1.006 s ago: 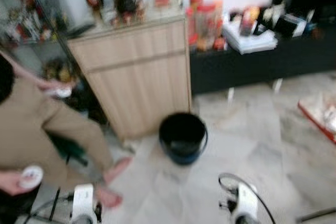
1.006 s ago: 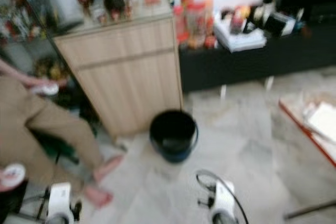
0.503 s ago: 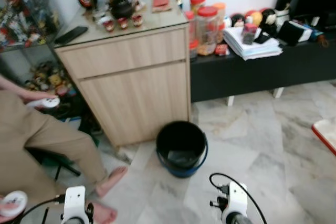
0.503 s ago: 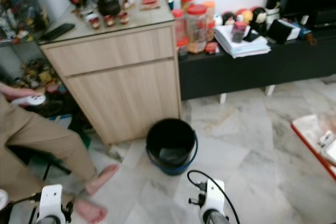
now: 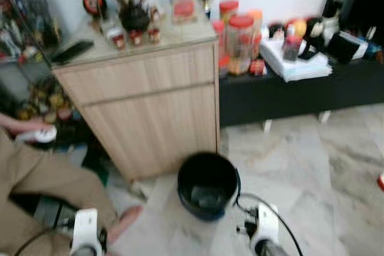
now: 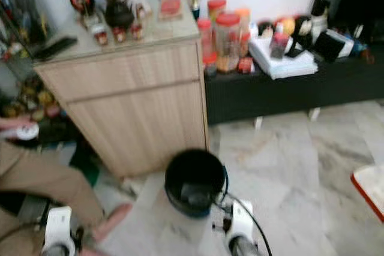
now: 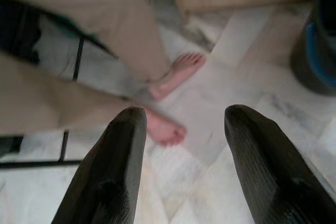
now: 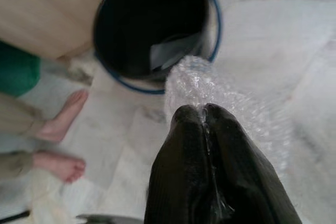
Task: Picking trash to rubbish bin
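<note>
Right tool [image 8: 205,116]: two black ribbed fingers pressed together on a wad of clear bubble wrap [image 8: 220,98], crinkled and glossy, bulging past the fingertips. The wrap hangs just short of the rim of the rubbish bin [image 5: 207,184], on the bin's near side.

Bin: round black plastic pail with a blue band under the rim and a thin wire handle; something pale lies flat in its bottom. It stands on the floor [image 5: 300,166], polished pale marble tiles with grey veining, just in front of the cabinet's right corner.

Left tool [image 7: 181,124]: fingers well apart, nothing between them, high over the marble near a person's bare feet [image 7: 176,74]. The person [image 5: 36,178] sits at the left in tan trousers, one hand [image 5: 27,127] on a white object.

Cabinet [image 5: 144,103]: light wood-grain laminate, boxy, smooth top crowded with small figurines and a dark teapot. To its right, a low black desk [image 5: 300,88] carries red-lidded plastic jars [image 5: 240,34] and a stack of white papers [image 5: 297,61].

Against half a second ago: the whole head view has shifted and softened with blur, so the camera moved; the bin sits lower in the picture, closer to the right arm's white wrist [image 5: 266,223], and the red-edged object at the far right has almost left the picture.
</note>
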Robot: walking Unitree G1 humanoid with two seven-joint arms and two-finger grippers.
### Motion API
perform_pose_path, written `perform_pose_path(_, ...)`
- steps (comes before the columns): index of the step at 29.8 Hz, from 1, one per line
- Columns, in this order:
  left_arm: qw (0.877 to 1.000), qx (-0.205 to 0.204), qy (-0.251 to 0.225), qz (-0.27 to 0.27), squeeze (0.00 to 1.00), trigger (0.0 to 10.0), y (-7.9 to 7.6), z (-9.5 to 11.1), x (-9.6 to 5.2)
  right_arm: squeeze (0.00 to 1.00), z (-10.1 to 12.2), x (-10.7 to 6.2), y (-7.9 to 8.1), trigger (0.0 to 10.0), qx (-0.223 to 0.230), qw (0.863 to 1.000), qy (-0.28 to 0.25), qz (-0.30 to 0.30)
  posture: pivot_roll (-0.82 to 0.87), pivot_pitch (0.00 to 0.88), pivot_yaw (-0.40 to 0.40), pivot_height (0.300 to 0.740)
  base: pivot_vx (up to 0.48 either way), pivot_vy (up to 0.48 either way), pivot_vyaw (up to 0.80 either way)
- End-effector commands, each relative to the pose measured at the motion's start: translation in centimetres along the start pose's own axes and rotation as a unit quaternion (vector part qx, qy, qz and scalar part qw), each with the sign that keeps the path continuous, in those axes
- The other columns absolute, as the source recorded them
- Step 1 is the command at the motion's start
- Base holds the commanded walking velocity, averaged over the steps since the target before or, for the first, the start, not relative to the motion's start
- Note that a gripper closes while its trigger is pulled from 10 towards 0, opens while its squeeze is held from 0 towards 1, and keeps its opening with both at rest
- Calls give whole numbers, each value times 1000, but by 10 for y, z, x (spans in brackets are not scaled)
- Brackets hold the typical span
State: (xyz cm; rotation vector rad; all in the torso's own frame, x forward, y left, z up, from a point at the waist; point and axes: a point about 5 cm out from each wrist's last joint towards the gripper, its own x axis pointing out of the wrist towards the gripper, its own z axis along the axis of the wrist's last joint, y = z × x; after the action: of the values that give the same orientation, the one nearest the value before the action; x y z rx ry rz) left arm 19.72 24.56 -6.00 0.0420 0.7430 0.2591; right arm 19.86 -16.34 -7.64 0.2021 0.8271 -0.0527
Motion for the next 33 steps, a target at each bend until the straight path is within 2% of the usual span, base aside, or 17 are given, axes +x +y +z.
perform_pose_path(1,1000,-1,4,1,0,10000,0,-3,-1,0,0,0,0,10000,-10,1000,1,2,86,0,111,740,398,0,0)
perform_pose_path(7,1000,3,-9,-5,0,10000,-2,3,1,0,2,0,1,10000,-3,1000,-5,2,86,0,111,740,395,0,0)
perform_pose_path(13,990,21,-133,-53,0,10000,-14,46,3,0,34,5,15,10000,-46,995,-70,57,81,0,112,740,393,0,0)
perform_pose_path(18,982,10,-179,-53,0,10000,-13,57,0,0,49,6,15,10000,-52,991,-102,62,100,0,104,740,143,0,0)
perform_pose_path(20,983,9,-175,-52,0,10000,-12,54,-1,0,63,7,23,10000,-65,985,-134,84,104,0,101,740,0,0,0)
perform_pose_path(21,983,9,-175,-52,0,10000,-12,54,-1,0,63,7,23,10000,-65,985,-134,84,104,0,101,740,0,0,0)
perform_pose_path(22,986,12,-161,-47,0,10000,-11,48,-1,0,77,6,31,10000,-69,977,-168,109,104,0,100,740,0,0,0)
perform_pose_path(23,986,12,-161,-47,0,10000,-11,48,-1,0,77,6,31,10000,-69,977,-168,109,104,0,100,740,0,0,0)
perform_pose_path(25,988,11,-147,-41,0,10000,-8,40,-1,0,98,4,46,10000,-71,962,-212,156,104,0,100,740,0,0,0)
perform_pose_path(29,989,9,-142,-39,0,10000,-8,37,-2,0,113,1,59,10000,-76,947,-242,197,88,0,99,740,0,0,0)
perform_pose_path(31,990,9,-137,-38,0,10000,-8,34,-2,0,121,-2,73,10000,-92,932,-257,238,91,0,98,740,0,0,0)
perform_pose_path(33,990,9,-135,-37,0,10000,-7,33,-2,0,122,-2,78,10000,-97,927,-257,255,90,0,96,740,0,0,0)
